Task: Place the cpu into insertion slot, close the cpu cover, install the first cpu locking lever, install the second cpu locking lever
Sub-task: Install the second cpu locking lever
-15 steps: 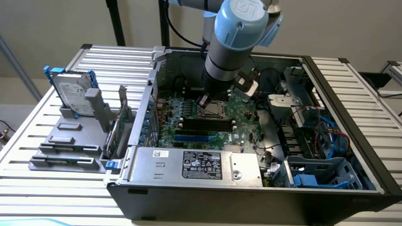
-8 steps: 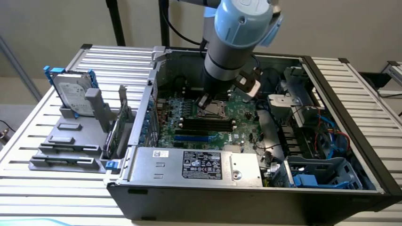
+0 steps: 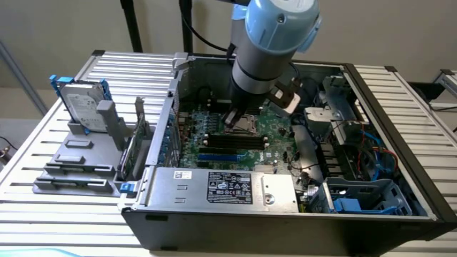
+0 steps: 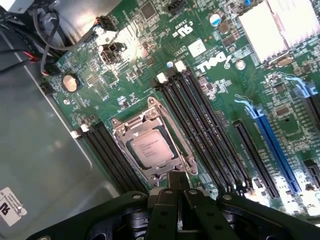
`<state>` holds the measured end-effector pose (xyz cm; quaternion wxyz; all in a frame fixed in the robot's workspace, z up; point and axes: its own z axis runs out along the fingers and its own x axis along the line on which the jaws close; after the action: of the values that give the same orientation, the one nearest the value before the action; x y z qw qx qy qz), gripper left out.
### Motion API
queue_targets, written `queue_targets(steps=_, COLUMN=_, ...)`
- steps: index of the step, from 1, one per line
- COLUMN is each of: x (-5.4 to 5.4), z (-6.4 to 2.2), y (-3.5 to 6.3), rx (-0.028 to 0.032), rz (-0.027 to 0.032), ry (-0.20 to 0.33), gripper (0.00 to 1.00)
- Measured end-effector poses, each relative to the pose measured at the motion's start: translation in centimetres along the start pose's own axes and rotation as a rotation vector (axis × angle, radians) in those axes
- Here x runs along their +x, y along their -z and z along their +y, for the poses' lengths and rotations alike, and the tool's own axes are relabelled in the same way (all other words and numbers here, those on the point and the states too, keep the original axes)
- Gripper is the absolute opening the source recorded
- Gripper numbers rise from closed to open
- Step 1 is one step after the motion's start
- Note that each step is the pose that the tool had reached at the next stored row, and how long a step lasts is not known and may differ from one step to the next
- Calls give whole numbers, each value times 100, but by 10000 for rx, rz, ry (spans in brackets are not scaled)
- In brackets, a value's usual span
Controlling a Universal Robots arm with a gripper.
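Note:
The cpu lies flat in the insertion slot on the green board, its pale metal face showing. The silvery cpu cover is folded down around it, framing the chip. My gripper is shut with nothing between its fingers, its tips just off the edge of the socket. In the exterior view the arm reaches down into the open computer case, and the gripper hangs low over the insertion slot. Whether the locking levers are latched I cannot tell.
Long black memory slots run on both sides of the socket. A blue slot and a silver heatsink lie beyond them. The grey power supply closes the case front. A hard drive stands outside at the exterior view's left. Cables crowd the exterior view's right.

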<state>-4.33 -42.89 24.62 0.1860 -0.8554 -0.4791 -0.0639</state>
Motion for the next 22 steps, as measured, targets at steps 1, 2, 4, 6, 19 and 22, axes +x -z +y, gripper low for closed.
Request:
queue_targets(steps=1, x=-23, z=-9, y=4, rx=1, rz=1, ry=2, gripper=11)
queue_targets(steps=2, x=-46, z=-22, y=8, rx=2, rz=0, ry=2, gripper=11)
queue_targets(steps=4, x=-80, z=-57, y=9, rx=3, rz=0, ry=2, gripper=11)
queue_targets(steps=6, x=-92, z=-73, y=7, rx=2, rz=0, ry=-2, gripper=11)
queue_targets(steps=19, x=-148, z=-78, y=-110, rx=-25, rz=5, ry=-65, gripper=11)
queue_targets(steps=22, x=-157, z=-86, y=-136, rx=-33, rz=-5, ry=-69, gripper=11)
